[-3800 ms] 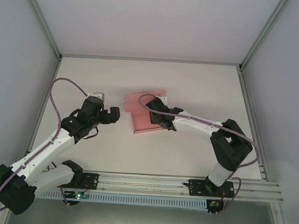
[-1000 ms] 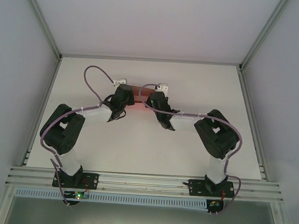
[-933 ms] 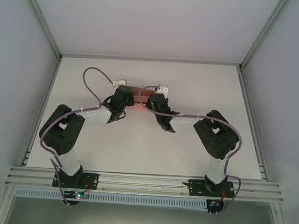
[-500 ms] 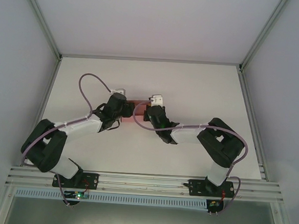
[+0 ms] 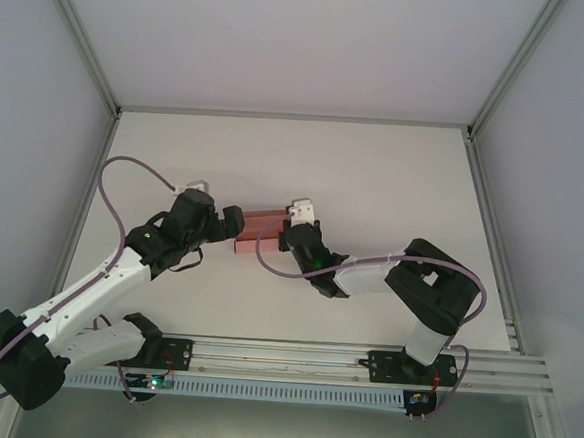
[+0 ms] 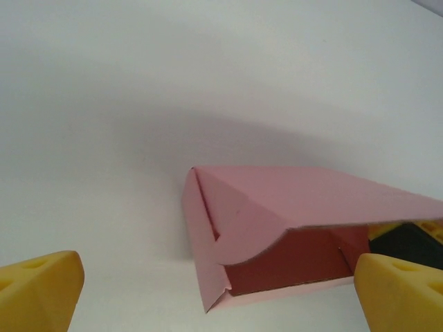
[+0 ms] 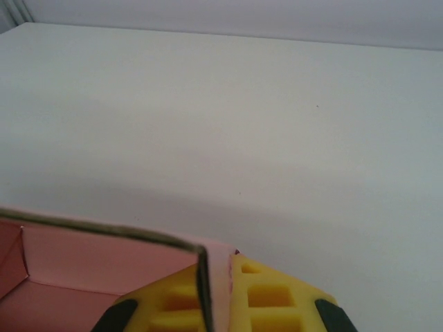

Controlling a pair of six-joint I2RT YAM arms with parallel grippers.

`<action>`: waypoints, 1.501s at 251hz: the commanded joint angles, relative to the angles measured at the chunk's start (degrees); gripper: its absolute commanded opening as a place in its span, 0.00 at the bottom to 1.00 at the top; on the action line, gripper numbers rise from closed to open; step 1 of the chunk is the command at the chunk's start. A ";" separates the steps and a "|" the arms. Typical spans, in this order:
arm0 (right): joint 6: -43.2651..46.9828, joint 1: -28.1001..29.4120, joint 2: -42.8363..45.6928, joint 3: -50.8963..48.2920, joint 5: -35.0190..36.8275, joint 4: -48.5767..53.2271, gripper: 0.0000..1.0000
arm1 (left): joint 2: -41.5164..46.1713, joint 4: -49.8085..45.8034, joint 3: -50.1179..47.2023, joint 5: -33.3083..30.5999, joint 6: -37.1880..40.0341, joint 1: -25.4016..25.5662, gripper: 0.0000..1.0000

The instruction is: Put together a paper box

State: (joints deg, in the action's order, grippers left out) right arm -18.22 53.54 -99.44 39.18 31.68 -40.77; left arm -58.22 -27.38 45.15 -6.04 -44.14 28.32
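The paper box (image 5: 261,229) is pink card, partly folded, held up above the white table between the two grippers. In the left wrist view the paper box (image 6: 291,221) shows a pink top panel, a curved flap and a dark red inside open toward the camera. My left gripper (image 5: 232,221) stands open just left of the box, its yellow fingertips (image 6: 38,290) spread wide apart on either side of it. My right gripper (image 5: 289,237) is shut on the box's right wall (image 7: 214,283), the card pinched between its yellow fingers (image 7: 270,297).
The white table (image 5: 395,186) stretches behind and to the right of the box. Grey walls and an aluminium frame (image 5: 114,111) bound it. A metal rail (image 5: 293,354) runs along the near edge by the arm bases.
The left arm has drawn back to the left and let go, now open beside the box. The right gripper has carried the box nearer and leftward, and the box now lies lower.
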 commanded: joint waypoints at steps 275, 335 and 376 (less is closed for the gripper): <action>11.01 8.94 6.69 -11.42 -7.37 -2.80 0.29 | -19.63 26.96 -14.50 23.68 -25.17 -10.13 0.47; 10.92 8.86 13.26 -12.36 -12.86 8.25 0.50 | -19.13 27.30 -16.49 21.29 -22.11 -9.83 0.37; 9.83 8.73 19.28 -14.66 -17.40 17.72 0.86 | -19.59 26.96 -17.22 20.36 -19.75 -9.51 0.36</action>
State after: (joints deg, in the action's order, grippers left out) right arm -7.38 61.78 -84.40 26.52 19.05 -32.05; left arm -77.14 1.61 30.22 17.37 -67.18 18.04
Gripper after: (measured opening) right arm 0.787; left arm 0.366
